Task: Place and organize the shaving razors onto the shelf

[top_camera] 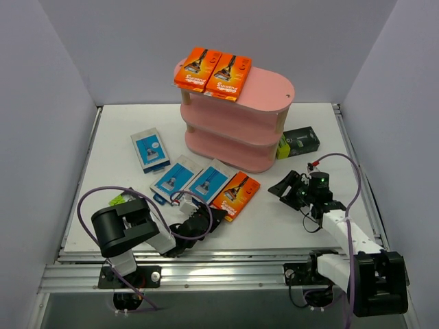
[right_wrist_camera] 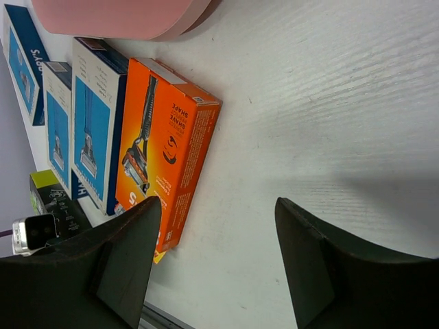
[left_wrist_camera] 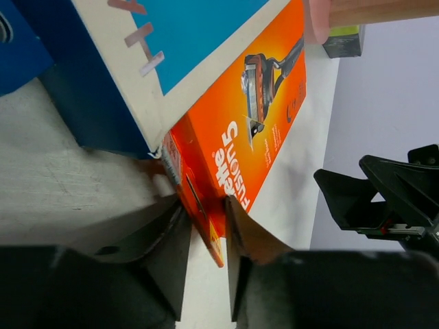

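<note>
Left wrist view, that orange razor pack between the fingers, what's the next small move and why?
Probably close the left end effector firmly on the orange pack before lifting: its fingers straddle the pack's near edge on the table, but a solid pinch isn't clear, and the pack belongs on the shelf.

The left arm lies folded low; the left gripper (top_camera: pixel 206 221) (left_wrist_camera: pixel 206 205) points right, jaws narrowed, grip not determinable. The right arm reaches forward and slightly inward; the right gripper (top_camera: pixel 287 186) (right_wrist_camera: pixel 218 205) has jaws apart.
</note>
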`<act>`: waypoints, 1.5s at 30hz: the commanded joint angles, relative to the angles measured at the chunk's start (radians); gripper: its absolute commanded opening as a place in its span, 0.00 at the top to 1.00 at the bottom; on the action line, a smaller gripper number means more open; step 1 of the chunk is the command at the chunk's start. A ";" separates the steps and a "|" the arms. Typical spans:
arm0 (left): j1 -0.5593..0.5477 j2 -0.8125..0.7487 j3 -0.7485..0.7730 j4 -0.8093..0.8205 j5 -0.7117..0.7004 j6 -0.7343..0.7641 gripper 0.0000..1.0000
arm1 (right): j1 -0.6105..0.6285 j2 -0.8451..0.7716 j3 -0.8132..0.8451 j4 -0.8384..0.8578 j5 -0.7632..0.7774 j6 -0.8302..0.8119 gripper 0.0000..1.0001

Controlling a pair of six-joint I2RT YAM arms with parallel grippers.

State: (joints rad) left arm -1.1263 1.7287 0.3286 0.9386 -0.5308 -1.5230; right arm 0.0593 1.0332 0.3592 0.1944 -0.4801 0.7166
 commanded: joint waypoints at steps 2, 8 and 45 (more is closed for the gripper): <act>-0.013 0.002 -0.023 0.016 -0.040 -0.026 0.70 | -0.033 0.011 -0.002 -0.023 -0.041 -0.046 0.37; -0.018 -0.043 -0.019 -0.069 -0.064 -0.022 0.73 | -0.055 0.033 -0.002 -0.018 -0.061 -0.066 0.37; -0.079 -0.425 0.161 -0.627 -0.098 0.188 0.98 | -0.125 -0.025 0.067 -0.092 -0.097 -0.082 0.37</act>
State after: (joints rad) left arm -1.1992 1.3407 0.4553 0.4191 -0.5926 -1.3705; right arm -0.0544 1.0222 0.3771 0.1184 -0.5545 0.6495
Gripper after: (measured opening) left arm 0.166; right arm 0.633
